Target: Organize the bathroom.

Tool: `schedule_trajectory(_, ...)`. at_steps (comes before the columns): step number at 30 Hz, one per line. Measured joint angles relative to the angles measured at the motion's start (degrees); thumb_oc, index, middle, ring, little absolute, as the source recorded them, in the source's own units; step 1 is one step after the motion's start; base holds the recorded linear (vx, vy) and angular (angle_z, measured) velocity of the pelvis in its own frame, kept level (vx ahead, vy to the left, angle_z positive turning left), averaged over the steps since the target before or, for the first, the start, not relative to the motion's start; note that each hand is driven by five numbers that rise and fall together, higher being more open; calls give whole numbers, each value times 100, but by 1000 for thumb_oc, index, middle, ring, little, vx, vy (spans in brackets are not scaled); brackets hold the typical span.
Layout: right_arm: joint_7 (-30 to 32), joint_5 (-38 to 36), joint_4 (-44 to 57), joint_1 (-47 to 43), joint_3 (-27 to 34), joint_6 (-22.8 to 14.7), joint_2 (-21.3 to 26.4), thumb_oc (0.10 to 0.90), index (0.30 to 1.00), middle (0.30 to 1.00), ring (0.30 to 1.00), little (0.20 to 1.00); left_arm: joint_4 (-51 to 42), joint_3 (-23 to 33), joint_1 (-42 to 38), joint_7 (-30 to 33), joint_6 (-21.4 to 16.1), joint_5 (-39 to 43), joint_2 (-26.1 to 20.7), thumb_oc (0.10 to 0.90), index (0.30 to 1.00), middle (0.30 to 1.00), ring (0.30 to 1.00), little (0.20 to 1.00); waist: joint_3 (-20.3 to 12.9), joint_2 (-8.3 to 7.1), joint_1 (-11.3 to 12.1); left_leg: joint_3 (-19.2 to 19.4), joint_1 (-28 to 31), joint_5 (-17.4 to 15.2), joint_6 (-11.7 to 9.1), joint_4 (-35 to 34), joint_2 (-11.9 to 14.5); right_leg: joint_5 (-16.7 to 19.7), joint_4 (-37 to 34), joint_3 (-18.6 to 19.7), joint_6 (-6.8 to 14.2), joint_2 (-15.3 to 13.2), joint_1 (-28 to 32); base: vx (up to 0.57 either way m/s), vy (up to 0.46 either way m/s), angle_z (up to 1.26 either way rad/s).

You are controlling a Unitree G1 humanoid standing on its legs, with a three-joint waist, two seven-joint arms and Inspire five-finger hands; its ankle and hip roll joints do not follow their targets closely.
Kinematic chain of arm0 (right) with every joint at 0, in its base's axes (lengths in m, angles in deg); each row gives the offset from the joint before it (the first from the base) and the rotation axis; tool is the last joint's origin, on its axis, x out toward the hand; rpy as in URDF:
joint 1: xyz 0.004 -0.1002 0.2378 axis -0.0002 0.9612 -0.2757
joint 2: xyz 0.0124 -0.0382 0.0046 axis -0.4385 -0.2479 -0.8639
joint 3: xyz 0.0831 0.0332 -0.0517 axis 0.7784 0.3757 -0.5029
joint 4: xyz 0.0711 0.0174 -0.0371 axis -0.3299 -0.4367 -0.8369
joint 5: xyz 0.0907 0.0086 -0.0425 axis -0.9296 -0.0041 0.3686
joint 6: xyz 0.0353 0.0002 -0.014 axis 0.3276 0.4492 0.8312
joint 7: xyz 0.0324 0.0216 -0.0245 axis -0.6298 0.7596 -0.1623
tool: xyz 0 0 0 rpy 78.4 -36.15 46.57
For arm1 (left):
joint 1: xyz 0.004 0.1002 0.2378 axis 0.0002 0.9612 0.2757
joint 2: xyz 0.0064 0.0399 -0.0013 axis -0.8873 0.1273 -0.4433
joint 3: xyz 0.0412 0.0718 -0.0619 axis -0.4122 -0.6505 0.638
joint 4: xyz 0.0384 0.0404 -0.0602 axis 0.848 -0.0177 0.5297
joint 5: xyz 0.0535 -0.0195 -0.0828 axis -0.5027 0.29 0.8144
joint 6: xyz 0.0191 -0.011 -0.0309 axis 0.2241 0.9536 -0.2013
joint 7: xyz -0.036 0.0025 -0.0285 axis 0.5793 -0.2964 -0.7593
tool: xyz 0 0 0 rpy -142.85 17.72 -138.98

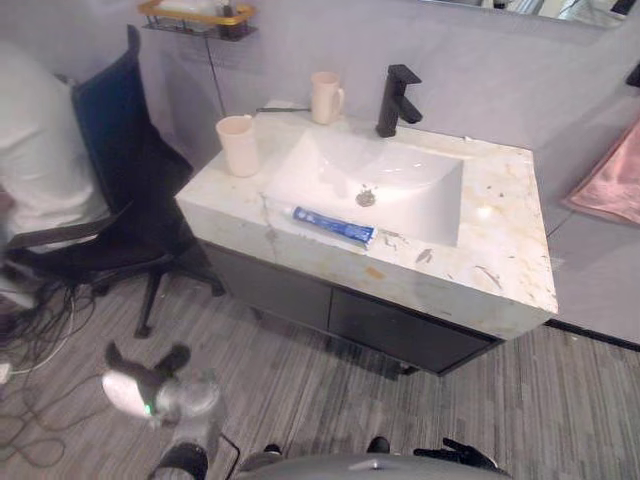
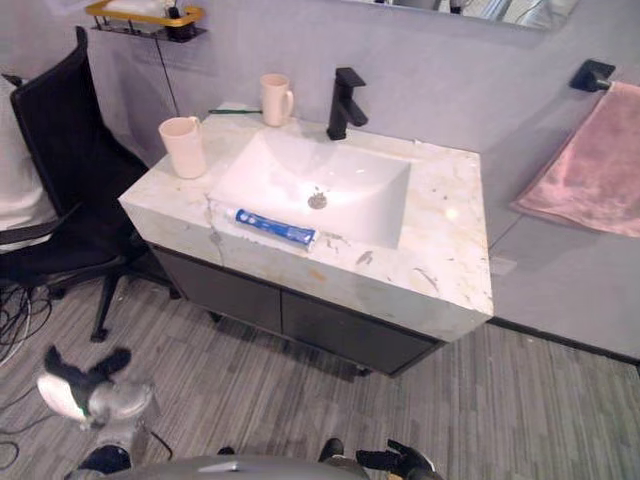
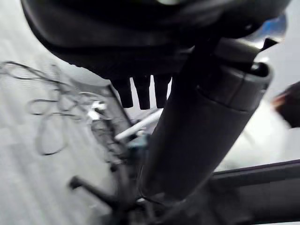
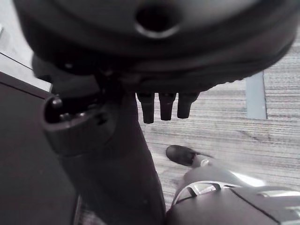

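The toothpaste tube (image 1: 334,226) is lying at the surface's (image 1: 505,250) 6 o'clock edge, before the basin. The left (image 1: 140,362) hand is swinging forward, the right (image 1: 455,452) is hanging low, and both are holding nothing. A careless sweep risks knocking it floorward.

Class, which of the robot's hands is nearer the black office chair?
Left. The left hand is beside the black office chair; the right hand hangs far off.
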Motion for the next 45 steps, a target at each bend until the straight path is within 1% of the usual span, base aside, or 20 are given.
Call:
schedule_trajectory(3,4,-2,0,9,5,10,46,800,900,900,900,900,-890,-12,-12,243,50,-709,-298,800,900,900,900,900,-7,68,14,-17,-1,11,-7,-7,13,-2,-1,-17,0,5,6,-8,-22,2)
schedule_trajectory(5,-2,-9,-19,31,34,3,52,800,900,900,900,900,-1811,-41,16,186,199,-1050,-519,800,900,900,900,900,-4,77,27,-43,-14,21,-19,-7,29,-4,-30,-42,-4,13,7,-11,-37,6)
schedule_trajectory(7,-2,-10,-91,32,102,4,52,800,900,900,900,900,-2851,-171,-34,-131,326,-1576,-774,800,900,900,900,900,-1,76,95,-81,-34,36,-27,-6,17,-7,-32,-73,-4,15,9,-19,-28,8)
schedule_trajectory(9,-3,-10,-123,27,105,-3,52,800,900,900,900,900,-3269,-223,-56,-314,345,-1823,-884,800,900,900,900,900,-2,78,115,-87,-47,40,-26,-6,17,-8,-32,-79,-4,14,-1,-14,-12,3)
schedule_trajectory(11,-3,-24,-136,15,114,-13,53,800,900,900,900,900,-3836,-273,-192,-705,407,-2412,-1045,800,900,900,900,900,-9,90,140,-113,-74,47,-27,1,15,-8,-32,-108,-3,11,-5,-27,-7,5)
schedule_trajectory(13,-11,-26,-221,-3,114,-14,56,800,900,900,900,900,-4425,-378,-393,-1149,618,-2750,-1241,800,900,900,900,900,-3,97,140,-116,-90,57,-32,4,16,-8,-32,-111,-3,13,-22,-9,0,2)
schedule_trajectory(14,-9,-26,-289,-72,117,-3,69,800,900,900,900,900,-4629,-499,-614,-1524,716,-3001,-1435,800,900,900,900,900,-4,116,153,-119,-87,58,-32,4,13,-8,-32,-114,-3,11,-13,0,0,0)
schedule_trajectory(17,-5,3,-356,-109,108,-5,86,800,900,900,900,900,-4780,-774,-976,-2168,1010,-3318,-1796,800,900,900,900,900,-43,186,133,-119,-84,62,-38,-10,8,-8,-32,-114,-1,5,-13,0,0,0)
schedule_trajectory(18,4,2,-382,-111,110,-9,93,800,900,900,900,900,-4852,-961,-1136,-2559,1260,-3389,-2005,800,900,900,900,900,-71,235,72,-119,-76,73,-51,-39,7,-8,-33,-115,-1,6,-14,0,0,0)
schedule_trajectory(21,11,6,-408,-167,112,-7,118,800,900,900,900,900,-5020,-1228,-1263,-3348,1651,-3445,-2295,800,900,900,900,900,-93,329,-36,-114,-71,111,-62,-101,4,-8,-35,-114,-1,7,-42,-2,13,0)
schedule_trajectory(25,10,16,-452,-216,120,-13,168,800,900,900,900,900,-5071,-1615,-1420,-4200,1864,-3294,-2411,800,900,900,900,900,-55,441,-145,-107,-69,113,-67,-106,5,-7,-34,-112,-3,8,-49,-3,33,0)
schedule_trajectory(26,8,21,-455,-238,117,-14,180,800,900,900,900,900,-5133,-1818,-1515,-4529,1943,-3179,-2574,800,900,900,900,900,-43,468,-156,-101,-70,113,-68,-106,6,-7,-35,-107,-2,9,-54,0,0,0)
schedule_trajectory(29,1,29,-498,-288,115,-13,192,800,900,900,900,900,-5137,-2123,-1786,-5029,2082,-3060,-2815,800,900,900,900,900,-13,527,-208,-62,-20,114,-71,-122,5,-8,-36,-69,0,10,-53,19,16,-8)
schedule_trajectory(30,-10,65,-558,-333,112,-8,198,800,900,900,900,900,-5131,-2296,-2005,-5300,2191,-2929,-3014,800,900,900,900,900,-9,558,-232,-17,3,114,-71,-148,5,-8,-35,-29,2,11,-54,22,1,-13)
schedule_trajectory(34,-32,63,-577,-360,113,-12,231,800,900,900,900,900,-5106,-2600,-2478,-5847,2352,-2787,-3351,800,900,900,900,900,-22,627,-361,55,53,119,-79,-214,-1,-7,-36,38,5,11,-76,38,11,-9)
schedule_trajectory(35,-60,65,-562,-373,113,-10,249,800,900,900,900,900,-5091,-2754,-2694,-5949,2401,-2659,-3564,800,900,900,900,900,-18,642,-426,66,57,122,-82,-216,-1,-5,-35,44,7,13,-73,41,21,-8)
schedule_trajectory(36,-95,66,-559,-382,118,2,291,800,900,900,900,900,-4974,-2876,-2994,-6172,2444,-2507,-3686,800,900,900,900,900,-42,704,-494,88,81,121,-83,-233,-1,-10,-36,60,14,9,-78,38,20,-11)
schedule_trajectory(39,-130,68,-559,-390,116,13,369,800,900,900,900,900,-4769,-3095,-3411,-6387,2582,-2433,-3704,800,900,900,900,900,-62,795,-511,157,106,121,-83,-241,-2,4,-35,131,0,12,-94,30,11,-11)
schedule_trajectory(41,-137,72,-560,-415,120,19,392,800,900,900,900,900,-4666,-3135,-3515,-6562,2637,-2244,-3747,800,900,900,900,900,-69,836,-582,165,113,121,-84,-241,0,3,-35,141,0,22,-97,45,10,-3)
schedule_trajectory(45,-145,74,-567,-431,124,23,408,800,900,900,900,900,-4351,-3322,-3726,-7078,2843,-1945,-3851,800,900,900,900,900,-58,870,-622,181,108,119,-91,-229,12,-10,-35,162,16,33,-101,37,16,-3)
